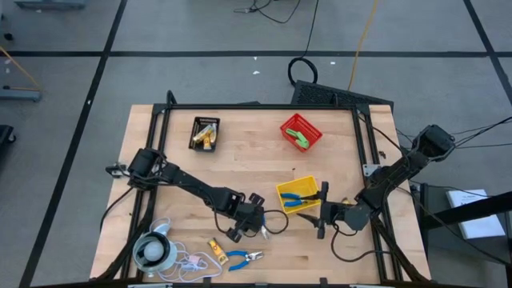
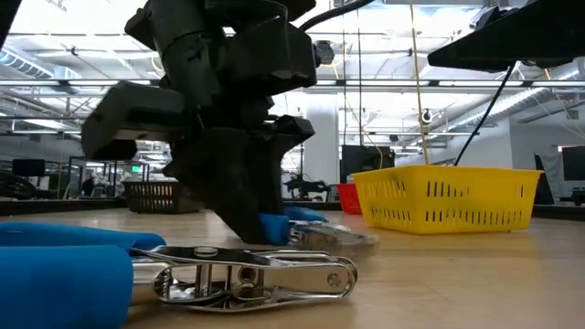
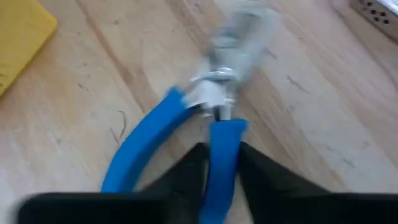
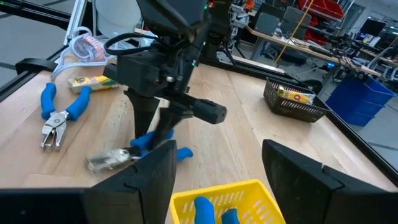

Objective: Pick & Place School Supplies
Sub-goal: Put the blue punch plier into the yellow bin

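Observation:
My left gripper (image 1: pixel 252 218) is near the table's middle front, shut on blue-handled pliers (image 3: pixel 205 106) with a metal head. A second pair of blue-handled pliers (image 1: pixel 244 258) lies flat near the front edge, next to a yellow-orange packet (image 1: pixel 216 248). My right gripper (image 1: pixel 322 218) hangs open at the near right corner of the yellow bin (image 1: pixel 298 194). That bin holds more blue-handled tools (image 4: pixel 205 208). In the right wrist view its fingers (image 4: pixel 146 180) stand wide apart and touch nothing. My left gripper pinches one blue handle (image 3: pixel 222 152) of the pliers between its two fingers, which lie along the handle. The fingers come down from above at a slant. The other handle (image 3: pixel 140 146) splays free. The metal head (image 2: pixel 334 239) points away, low at the table; whether it rests there, I cannot tell.
A red bin (image 1: pixel 301 132) with a green item and a black bin (image 1: pixel 205 134) with yellow items stand toward the far edge. A white round object (image 1: pixel 152 252) with its cord sits at the near left corner. Bare wood lies between the bins.

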You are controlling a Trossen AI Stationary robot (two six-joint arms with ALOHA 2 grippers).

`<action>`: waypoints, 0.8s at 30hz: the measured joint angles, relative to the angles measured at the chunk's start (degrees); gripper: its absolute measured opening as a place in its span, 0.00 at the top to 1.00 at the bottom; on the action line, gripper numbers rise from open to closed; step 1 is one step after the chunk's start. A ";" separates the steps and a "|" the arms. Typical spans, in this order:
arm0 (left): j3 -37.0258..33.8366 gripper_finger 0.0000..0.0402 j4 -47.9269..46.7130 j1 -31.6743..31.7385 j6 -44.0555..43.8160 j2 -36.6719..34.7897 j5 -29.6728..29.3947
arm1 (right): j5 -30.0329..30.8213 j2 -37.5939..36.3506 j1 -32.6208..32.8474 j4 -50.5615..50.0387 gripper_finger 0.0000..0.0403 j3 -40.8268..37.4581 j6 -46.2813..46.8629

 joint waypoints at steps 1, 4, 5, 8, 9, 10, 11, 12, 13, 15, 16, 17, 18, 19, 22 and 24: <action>0.00 0.85 -0.61 -0.07 -0.06 -0.02 -0.57 | -0.02 0.00 0.00 0.00 0.44 0.00 0.03; -0.03 0.90 -2.09 -0.21 -0.79 -0.24 -5.12 | -0.03 0.00 0.00 0.01 0.44 0.00 0.22; -0.04 0.90 -2.13 -0.21 -1.25 -0.24 -6.71 | -0.07 0.00 0.02 0.01 0.44 0.00 0.22; 0.03 0.90 -2.83 -0.16 -2.56 -1.03 -10.09 | 0.02 0.00 0.27 0.02 0.44 0.00 0.28; -0.04 0.90 -3.20 -0.09 -2.95 -1.70 -10.82 | 0.02 0.00 0.30 0.00 0.44 0.00 0.46; -0.10 0.90 -3.75 0.02 -3.03 -2.73 -11.21 | 0.02 0.00 0.41 -0.08 0.44 0.00 0.79; -0.14 0.90 -4.77 0.10 -3.04 -3.97 -11.55 | 0.05 0.00 0.53 -0.23 0.44 0.00 0.92; -0.24 0.90 -5.53 0.12 -3.14 -5.21 -12.68 | 0.07 0.00 0.56 -0.24 0.44 0.00 1.00; -0.22 0.90 -5.00 0.12 -3.25 -6.49 -13.63 | 0.12 0.00 0.57 -0.25 0.44 0.00 1.01; -0.07 0.90 -4.96 0.25 -3.56 -9.00 -14.88 | 0.34 0.00 0.57 -0.36 0.44 0.00 0.96; -0.07 0.90 -5.03 0.27 -3.64 -10.14 -15.20 | 1.02 0.00 0.60 -0.26 0.44 0.00 0.79; -0.07 0.90 -5.08 0.40 -3.64 -11.13 -15.41 | 1.93 0.00 0.73 -0.32 0.44 0.00 0.28; -0.07 0.90 -4.24 0.59 -3.64 -11.92 -15.47 | 3.26 0.00 0.94 -0.23 0.44 0.00 -0.47; -0.07 0.90 -3.19 0.86 -3.66 -12.55 -15.39 | 4.71 0.00 1.12 -0.22 0.44 0.00 -1.28; 0.00 0.90 0.55 2.74 -3.43 -13.02 -14.10 | 9.74 -0.30 2.00 -0.22 0.44 0.00 -3.51; 0.00 0.90 3.33 4.33 -2.93 -12.11 -11.96 | 12.81 -1.10 2.91 0.25 0.44 0.00 -5.05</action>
